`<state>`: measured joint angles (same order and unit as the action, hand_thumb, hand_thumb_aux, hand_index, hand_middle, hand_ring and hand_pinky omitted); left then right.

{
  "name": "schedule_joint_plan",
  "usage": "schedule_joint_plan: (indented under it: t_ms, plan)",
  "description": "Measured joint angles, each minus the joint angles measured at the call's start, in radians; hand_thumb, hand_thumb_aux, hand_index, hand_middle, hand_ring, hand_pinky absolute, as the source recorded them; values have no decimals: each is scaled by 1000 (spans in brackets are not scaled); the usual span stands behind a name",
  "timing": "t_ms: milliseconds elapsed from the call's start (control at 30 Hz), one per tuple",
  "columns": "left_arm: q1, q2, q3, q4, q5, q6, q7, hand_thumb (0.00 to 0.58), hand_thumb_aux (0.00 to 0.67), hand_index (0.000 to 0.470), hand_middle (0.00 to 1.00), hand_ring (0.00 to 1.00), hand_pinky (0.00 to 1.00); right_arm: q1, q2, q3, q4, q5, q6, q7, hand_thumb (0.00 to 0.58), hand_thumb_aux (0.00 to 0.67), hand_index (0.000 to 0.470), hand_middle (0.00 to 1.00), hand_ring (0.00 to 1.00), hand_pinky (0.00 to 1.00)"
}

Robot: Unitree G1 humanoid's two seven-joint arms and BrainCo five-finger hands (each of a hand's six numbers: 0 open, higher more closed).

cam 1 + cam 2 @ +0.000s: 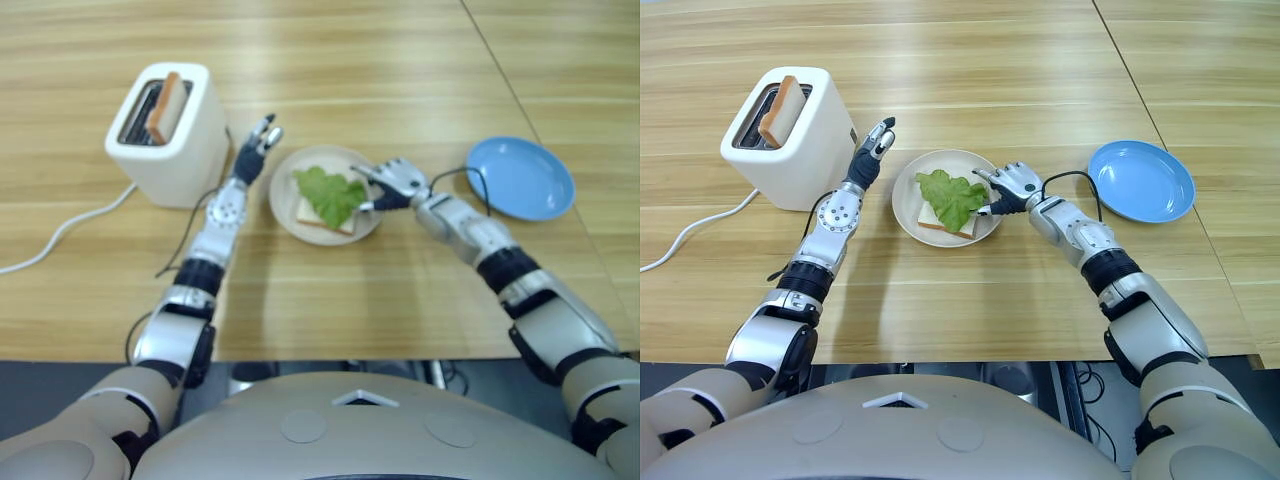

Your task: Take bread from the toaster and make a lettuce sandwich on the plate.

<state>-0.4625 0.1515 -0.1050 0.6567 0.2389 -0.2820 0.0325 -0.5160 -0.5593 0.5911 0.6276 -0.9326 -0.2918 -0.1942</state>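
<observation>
Pale wood-grain table (1040,60) before me, seen from the robot's head as I run the rig remotely; a white toaster (800,140) stands at the far left with its power cord (690,235) trailing off the left edge, and one slice of bread (783,108) stands upright in its slot, poking above the top where a hand could take it.

The cream plate (902,195) sits in the middle, just right of the toaster; on it lies a bottom slice (930,222) with the lettuce leaf (950,195) draped over it, covering most of the bread and leaving its near corner bare; I read the sandwich as half built, needing only its top slice.

My left hand (872,150) hangs between toaster and plate, empty, fingers straight and fully open, pointing away from me; it looks well placed for the toaster slot, which I judge to be the next reach.

My right hand (1012,187) is moving at the plate's right rim, right against the leaf's edge; it is opening, having just let go of the leaf on the bread.

A blue plate (1140,180) lies well apart on the right, bare and unused.
</observation>
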Motion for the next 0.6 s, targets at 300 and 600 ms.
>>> schedule_joint_plan:
  t_ms: [300, 600]
  plan:
    - [113, 72, -4, -356, 117, 9, 62, 0, 0, 0, 0, 0, 0, 222, -305, -251, -475, 65, 80, 161, 0, 0, 0, 0, 0, 0]
    - [202, 246, 162, -921, 504, 185, 179, 0, 0, 0, 0, 0, 0, 391, -384, -627, -834, 184, 140, 219, 0, 0, 0, 0, 0, 0]
